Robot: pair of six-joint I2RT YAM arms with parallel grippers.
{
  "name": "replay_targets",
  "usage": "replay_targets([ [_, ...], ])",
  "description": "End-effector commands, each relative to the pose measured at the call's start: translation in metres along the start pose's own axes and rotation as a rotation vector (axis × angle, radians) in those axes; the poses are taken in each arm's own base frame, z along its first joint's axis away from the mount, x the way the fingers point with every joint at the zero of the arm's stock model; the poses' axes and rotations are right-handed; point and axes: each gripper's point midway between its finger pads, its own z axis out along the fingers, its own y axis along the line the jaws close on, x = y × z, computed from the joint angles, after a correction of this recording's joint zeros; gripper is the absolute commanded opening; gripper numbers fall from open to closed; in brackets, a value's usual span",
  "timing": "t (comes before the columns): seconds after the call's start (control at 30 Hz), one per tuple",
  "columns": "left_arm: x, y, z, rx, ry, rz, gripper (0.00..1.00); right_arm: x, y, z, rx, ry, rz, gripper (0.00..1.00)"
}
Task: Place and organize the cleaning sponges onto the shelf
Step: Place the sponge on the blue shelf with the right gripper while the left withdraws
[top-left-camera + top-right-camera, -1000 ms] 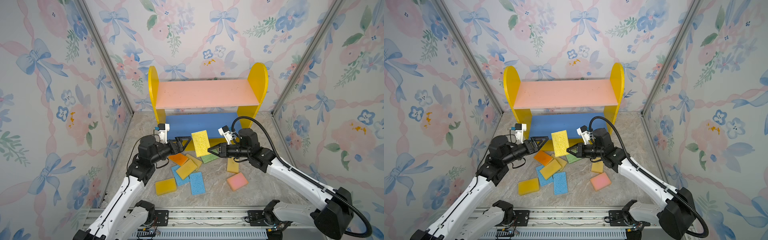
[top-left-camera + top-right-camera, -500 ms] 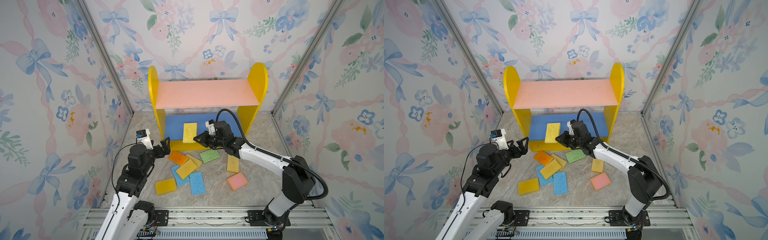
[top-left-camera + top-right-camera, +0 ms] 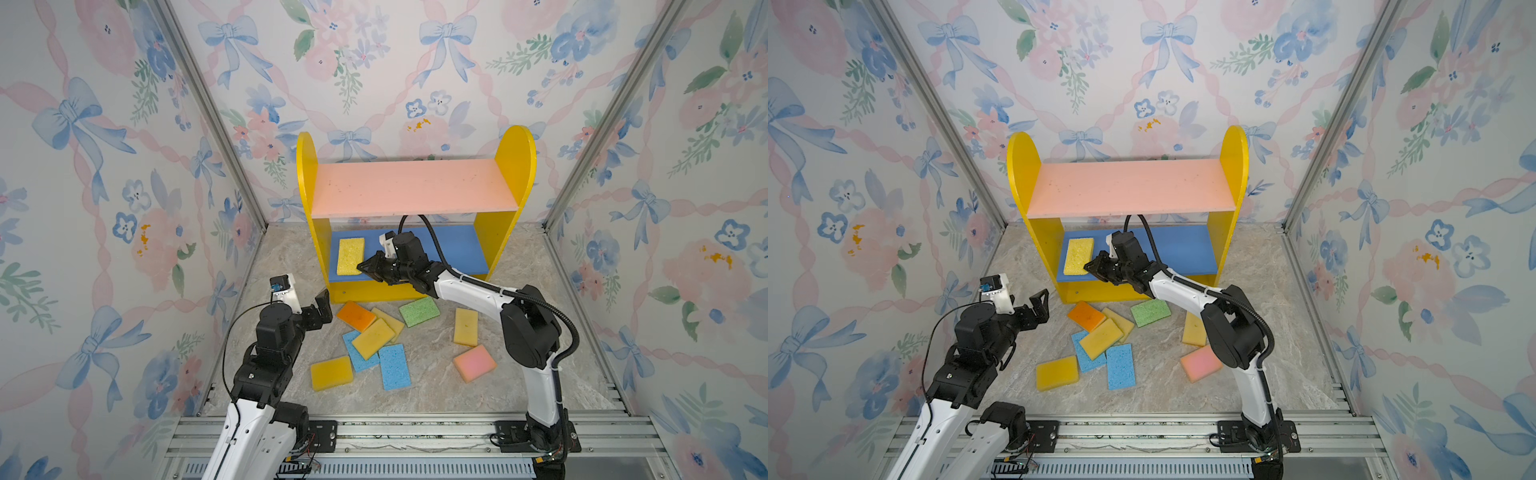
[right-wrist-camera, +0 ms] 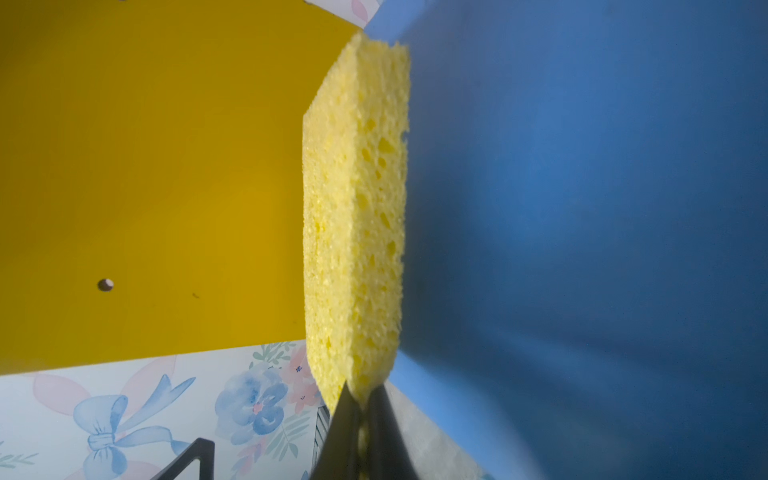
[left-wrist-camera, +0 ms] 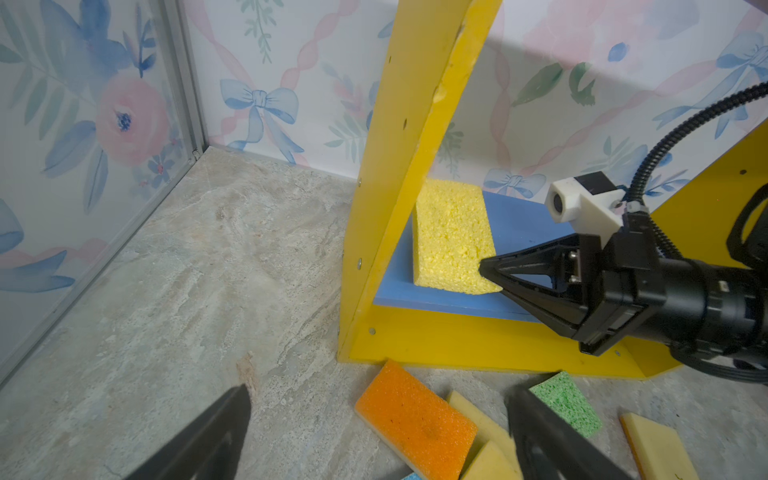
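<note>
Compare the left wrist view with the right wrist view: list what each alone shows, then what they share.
Only the left wrist view: the orange sponge and green sponge lying on the floor, the open left gripper, and the right arm's wrist camera.
Only the right wrist view: the pores along the yellow sponge's thin edge, close up.
Both: the right gripper shut on that sponge's corner, the blue board and the shelf's yellow side panel.
</note>
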Motion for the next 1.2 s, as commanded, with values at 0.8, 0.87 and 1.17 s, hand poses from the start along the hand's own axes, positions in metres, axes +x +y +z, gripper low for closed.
replay_targets([
  [0.8,0.004,0.007,0.0,-0.027,0.0,0.016,0.98,0.019,-0.024,0.033,0.112,0.127,-0.056,0.4],
  [0.87,0.004,0.007,0.0,-0.025,0.0,0.016,0.98,0.019,-0.025,0.031,0.124,0.125,-0.064,0.48],
  [1.17,0.004,0.006,0.0,-0.019,0.001,0.016,0.98,0.019,-0.032,0.016,0.222,0.101,-0.143,0.63],
])
